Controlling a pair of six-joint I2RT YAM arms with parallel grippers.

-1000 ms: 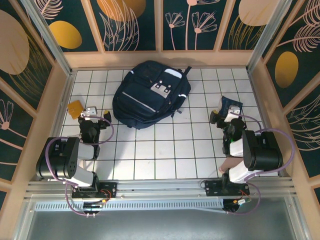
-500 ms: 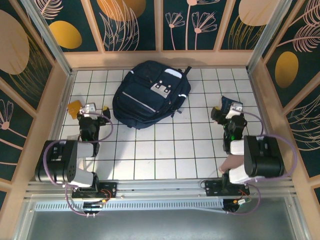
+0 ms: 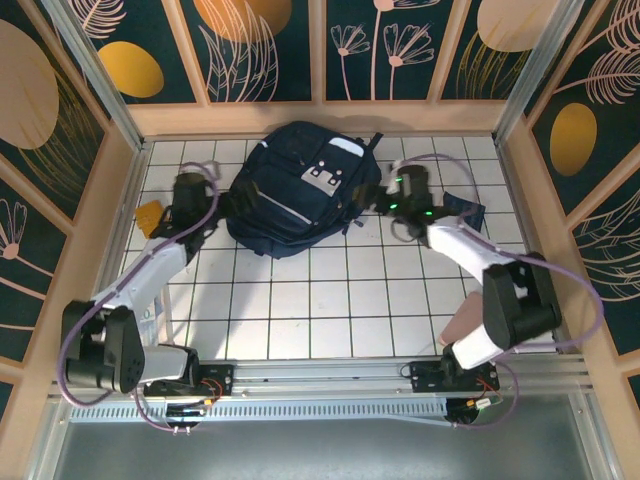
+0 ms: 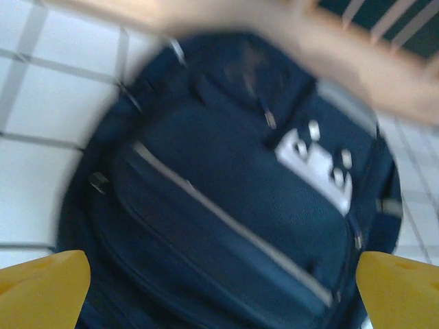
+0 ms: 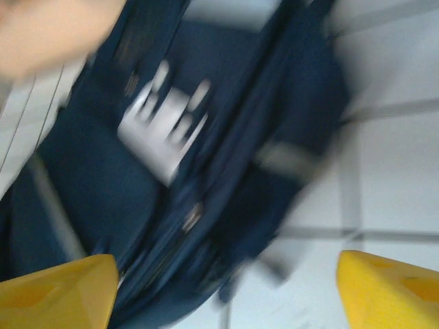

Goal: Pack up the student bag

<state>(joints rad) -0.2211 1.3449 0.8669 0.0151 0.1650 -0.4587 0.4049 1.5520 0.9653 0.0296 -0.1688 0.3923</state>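
- Top view: the bag (image 3: 300,190) lies flat at the back middle of the worktop (image 3: 330,300), and it looks zipped shut. Your left arm (image 3: 150,270) stretches to its left side and your right arm (image 3: 455,240) to its right. An orange packet (image 3: 150,215) and a blue pouch (image 3: 468,210) sit unpacked on either side.
- Left wrist: the picture is blurred. The left gripper (image 4: 219,288) is spread wide and empty over the bag's front.
- Right wrist: this one is blurred too. The right gripper (image 5: 223,291) gapes wide and empty, near the grey patch (image 5: 161,130).
- You're at the opening step, I'd judge. Next, pin the fabric with one gripper and find a zip pull with the other.
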